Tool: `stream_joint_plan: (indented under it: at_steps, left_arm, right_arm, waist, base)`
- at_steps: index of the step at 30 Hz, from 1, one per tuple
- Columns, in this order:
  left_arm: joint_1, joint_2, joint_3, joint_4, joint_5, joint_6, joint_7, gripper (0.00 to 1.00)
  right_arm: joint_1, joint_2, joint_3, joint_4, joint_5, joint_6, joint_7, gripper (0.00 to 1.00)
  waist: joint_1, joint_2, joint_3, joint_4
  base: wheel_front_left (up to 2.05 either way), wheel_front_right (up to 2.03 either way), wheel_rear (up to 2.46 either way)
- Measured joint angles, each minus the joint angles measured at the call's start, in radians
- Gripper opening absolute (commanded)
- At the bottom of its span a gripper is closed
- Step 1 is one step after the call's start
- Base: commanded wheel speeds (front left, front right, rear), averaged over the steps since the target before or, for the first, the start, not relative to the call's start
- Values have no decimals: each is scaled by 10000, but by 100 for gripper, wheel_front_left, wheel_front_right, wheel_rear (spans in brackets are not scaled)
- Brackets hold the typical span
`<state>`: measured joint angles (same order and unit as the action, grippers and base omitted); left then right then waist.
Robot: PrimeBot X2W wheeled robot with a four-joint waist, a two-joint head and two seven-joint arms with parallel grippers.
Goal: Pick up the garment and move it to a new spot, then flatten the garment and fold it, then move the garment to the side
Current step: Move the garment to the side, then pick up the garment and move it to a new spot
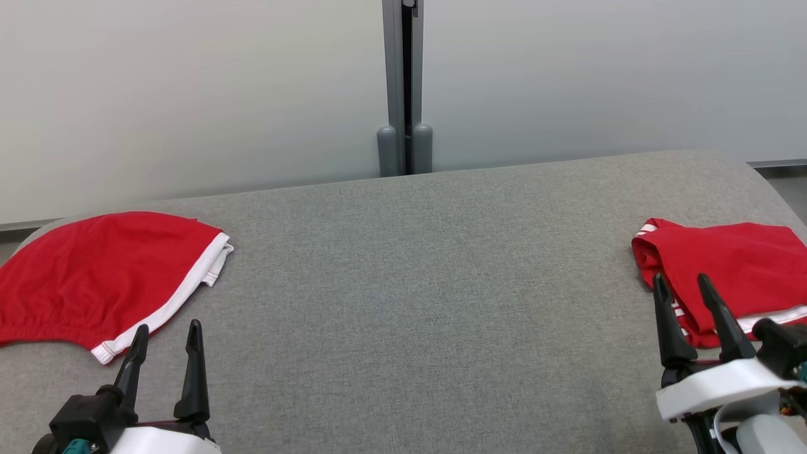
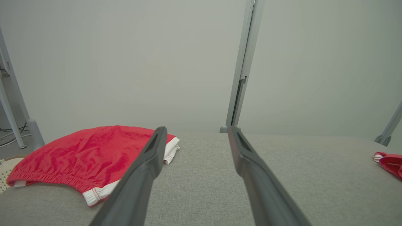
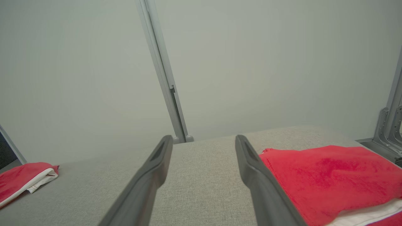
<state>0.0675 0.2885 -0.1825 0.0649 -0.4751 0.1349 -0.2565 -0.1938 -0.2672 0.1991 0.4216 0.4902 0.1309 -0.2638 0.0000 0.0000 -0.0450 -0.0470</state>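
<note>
Head view: the left claw (image 1: 169, 326) is released and empty, just beside the white-trimmed hem of the left garment (image 1: 94, 271), which is red and lies at the left end of the grey surface (image 1: 410, 284). The right claw (image 1: 681, 279) is released and empty, at the near edge of the red, white-striped right garment (image 1: 737, 265); contact cannot be told.

Left wrist view: the fingers stand spread. The left garment (image 2: 84, 150) has a white tab, too small to read.

Right wrist view: the fingers stand spread, with the right garment (image 3: 329, 175) alongside.

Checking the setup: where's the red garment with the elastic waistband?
Head view: the red garment lies at the table's left end, just beyond the left gripper.
</note>
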Motion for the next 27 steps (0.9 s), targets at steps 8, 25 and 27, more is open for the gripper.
stream_joint_plan:
  at_steps: [8,25,27]
  left_arm:
    - [18,-184,58,259,138,-188,-42,100]
    - [-133,-242,100,372,259,-253,0,100]
    - [-150,-209,115,347,259,-190,61,100]
  right_arm:
    - [748,537,-602,-1009,-721,0,268,100]
    - [1129,978,-953,-1935,-1427,0,970,100]
    - [1152,1047,-917,-1969,-1452,0,984,100]
  waist:
    - [0,0,-44,-71]
    - [0,0,-56,507]
    - [0,0,-50,791]
  base:
    - [0,0,0]
    - [0,0,0]
    - [0,0,0]
